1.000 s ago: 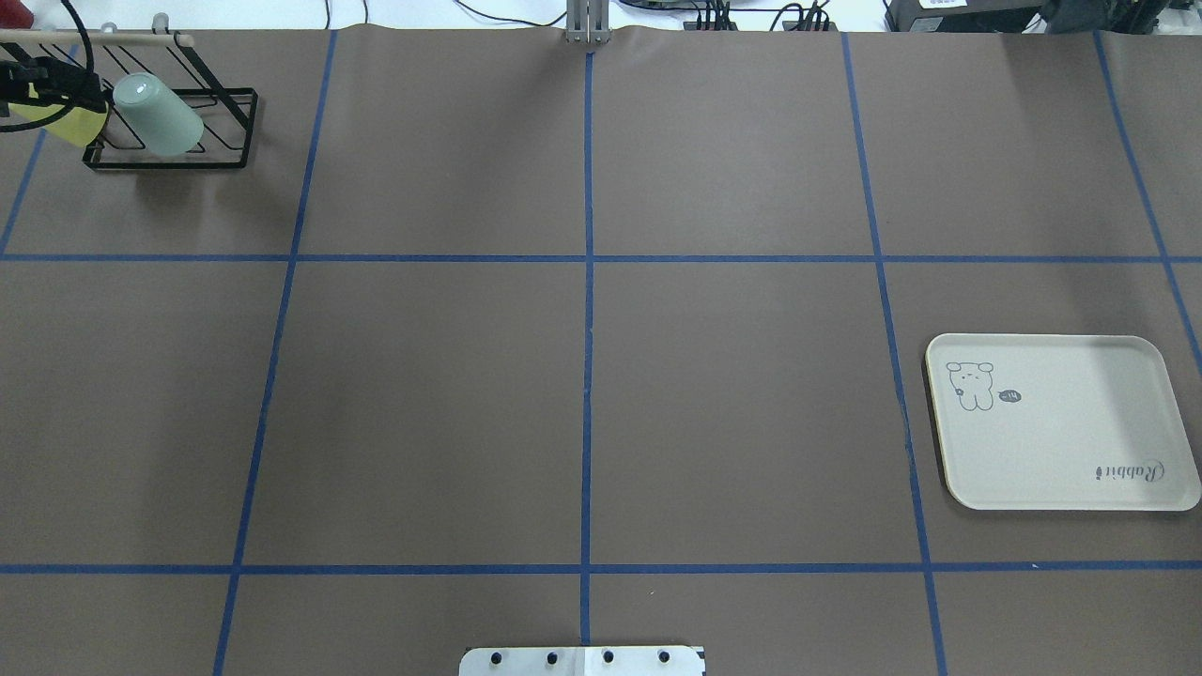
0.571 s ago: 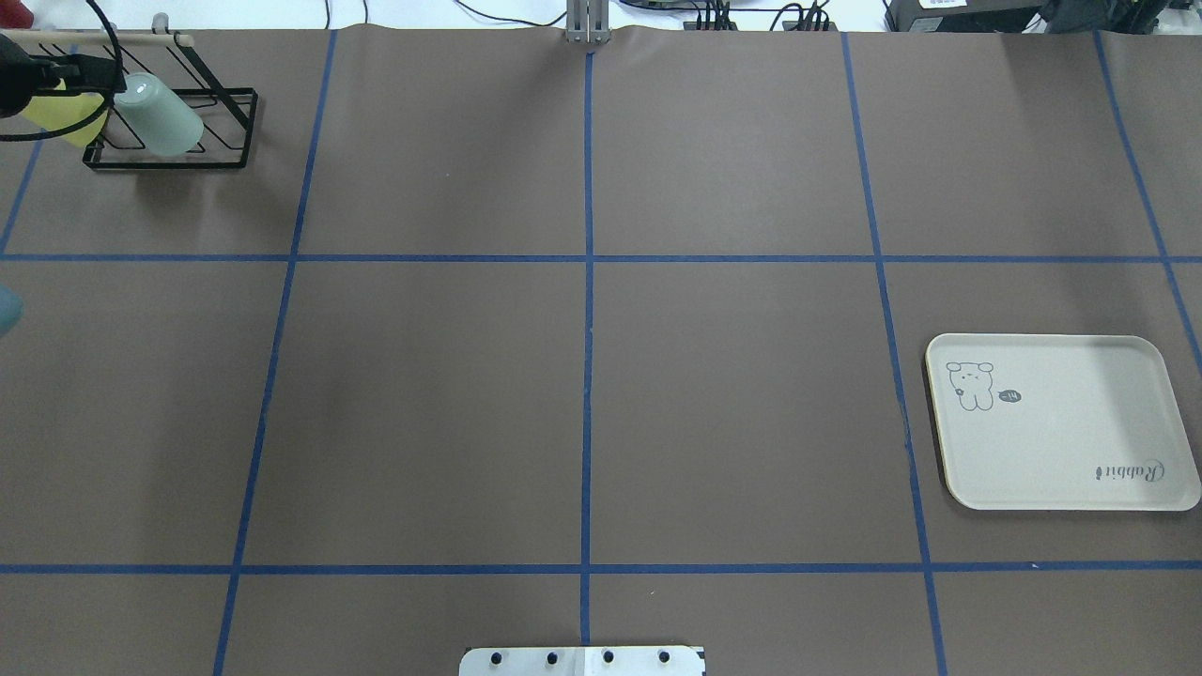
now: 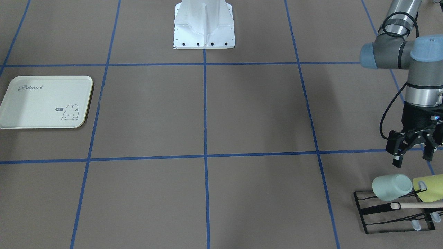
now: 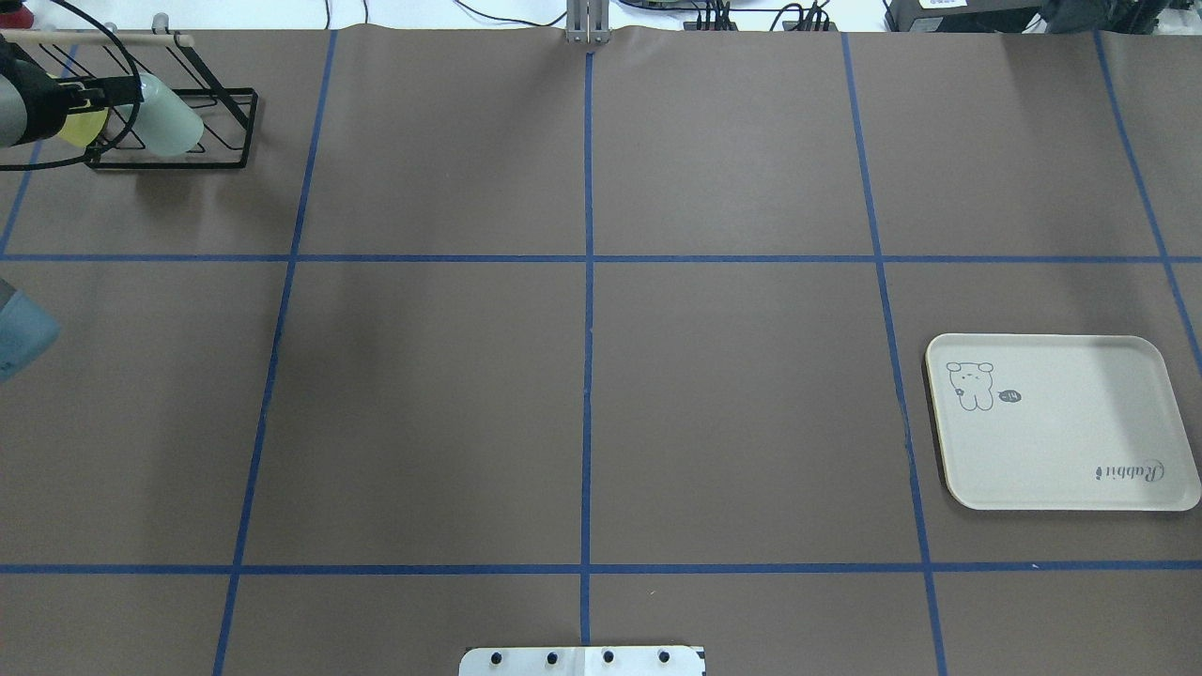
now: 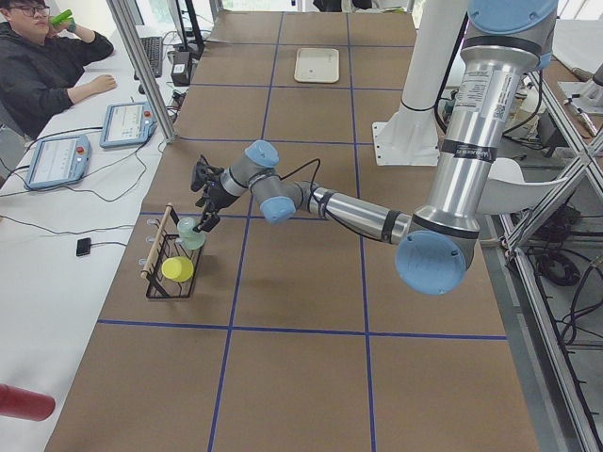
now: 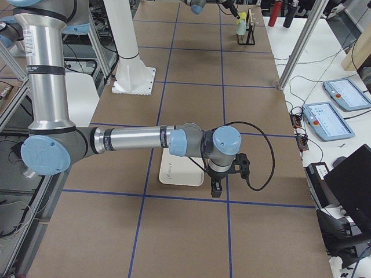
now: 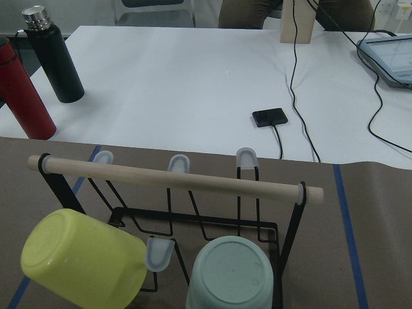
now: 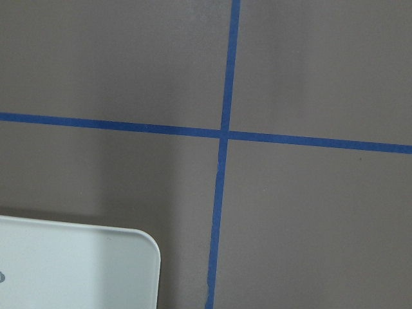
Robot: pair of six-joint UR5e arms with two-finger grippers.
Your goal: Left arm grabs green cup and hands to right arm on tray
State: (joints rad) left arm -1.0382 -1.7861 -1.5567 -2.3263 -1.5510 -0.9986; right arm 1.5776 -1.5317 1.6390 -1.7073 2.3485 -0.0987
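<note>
At the far left of the brown paper-covered table [image 4: 582,376] stands a black wire rack [image 3: 380,209] with a round wooden rod [image 3: 415,205] across its top. Two cups rest on its prongs. The pale mint-green plastic cup [image 3: 391,186] leans there tilted, mouth down, and in the left wrist view its closed base faces the camera. It is the cup nearer to the middle of the table. Just beside it, on the outer side, leans a yellow-green plastic cup [image 3: 431,188].

The silver-tubed left arm [image 3: 424,79] with pale blue joint caps reaches to this corner. Its black two-finger left gripper [image 3: 412,159] points down near the two cups, on the robot's side of the rack. The jaws are spread and hold nothing.

The white robot base [image 3: 204,24] is in the middle, and blue tape lines [image 4: 587,282] divide the paper into squares.

At the right lies the cream rectangular plastic tray [image 4: 1061,441] with rounded corners, a small bunny drawing and the word "Rabbit"; it is well apart from the rack. The silver-tubed right arm [image 6: 133,140] stretches out beyond the outer side of this tray, and the black right gripper [image 6: 217,186] hangs at its outer edge. This claw is open and holds nothing.
</note>
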